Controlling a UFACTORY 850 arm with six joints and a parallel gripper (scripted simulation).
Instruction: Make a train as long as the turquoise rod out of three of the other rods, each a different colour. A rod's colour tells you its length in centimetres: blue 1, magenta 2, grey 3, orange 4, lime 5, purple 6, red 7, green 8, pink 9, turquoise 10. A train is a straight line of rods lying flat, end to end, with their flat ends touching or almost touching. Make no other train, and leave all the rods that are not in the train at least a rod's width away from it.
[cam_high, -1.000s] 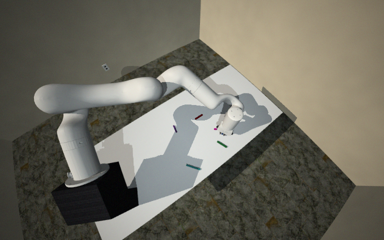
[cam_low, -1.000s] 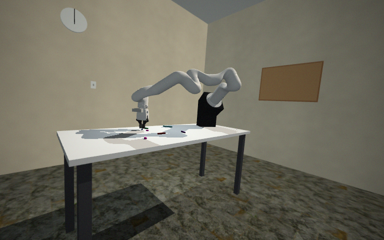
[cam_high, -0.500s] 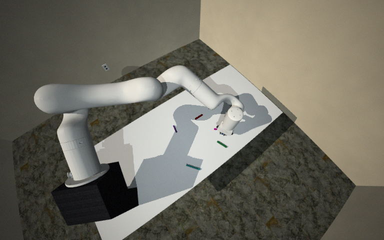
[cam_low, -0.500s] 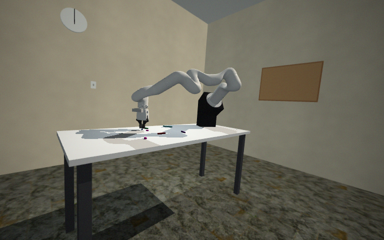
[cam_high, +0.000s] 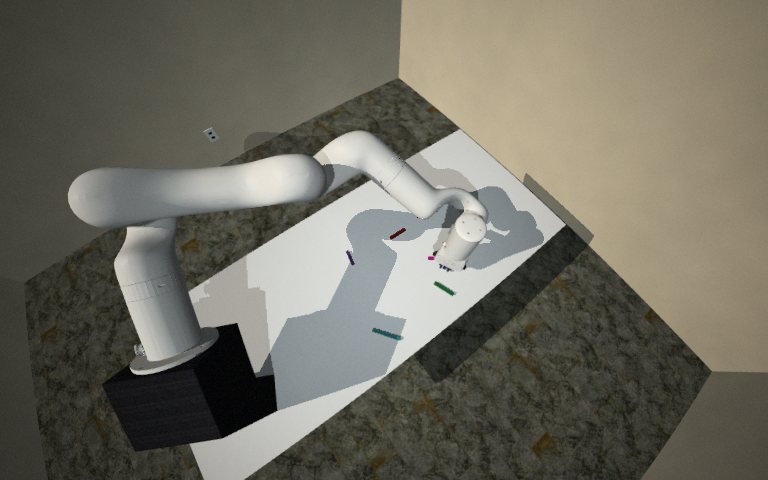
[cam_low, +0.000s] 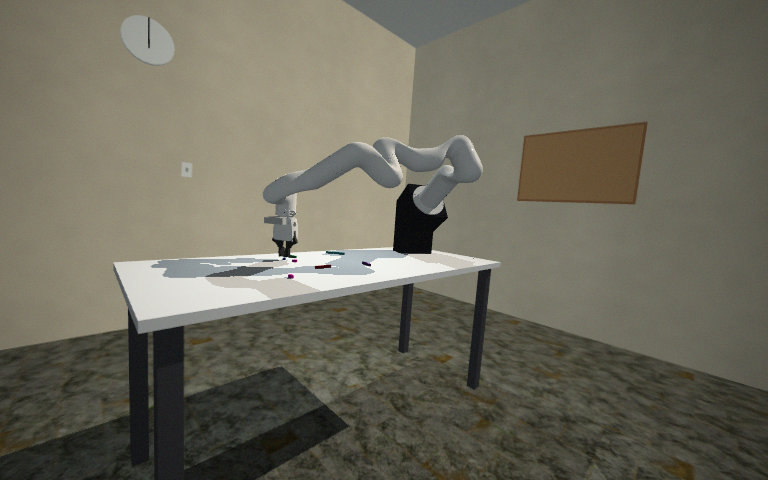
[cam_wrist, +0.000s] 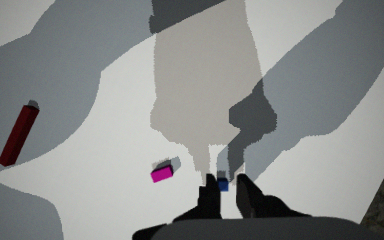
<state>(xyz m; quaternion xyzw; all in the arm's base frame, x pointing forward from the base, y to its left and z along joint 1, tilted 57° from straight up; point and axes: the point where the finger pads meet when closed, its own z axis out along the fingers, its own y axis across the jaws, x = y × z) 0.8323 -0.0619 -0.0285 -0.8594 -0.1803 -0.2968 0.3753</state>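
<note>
My gripper (cam_wrist: 224, 188) points down, low over the far part of the white table (cam_high: 368, 283). Its fingers stand a little apart. A small blue rod (cam_wrist: 223, 184) lies on the table just beyond the fingertips, in line with the gap; nothing is squeezed. A short magenta rod (cam_wrist: 162, 173) lies to its left, and a red rod (cam_wrist: 19, 134) lies further left. In the top view the turquoise rod (cam_high: 387, 333), green rod (cam_high: 444, 288), purple rod (cam_high: 350, 257), red rod (cam_high: 397, 233) and magenta rod (cam_high: 431, 258) lie apart from each other. The gripper (cam_high: 448, 266) stands beside the magenta rod.
The arm's black base block (cam_high: 181, 390) stands at one end of the table. The table's long edge runs close behind the gripper. In the exterior view the gripper (cam_low: 284, 253) is near the table top, and another small magenta-pink piece (cam_low: 290, 276) lies nearer that camera.
</note>
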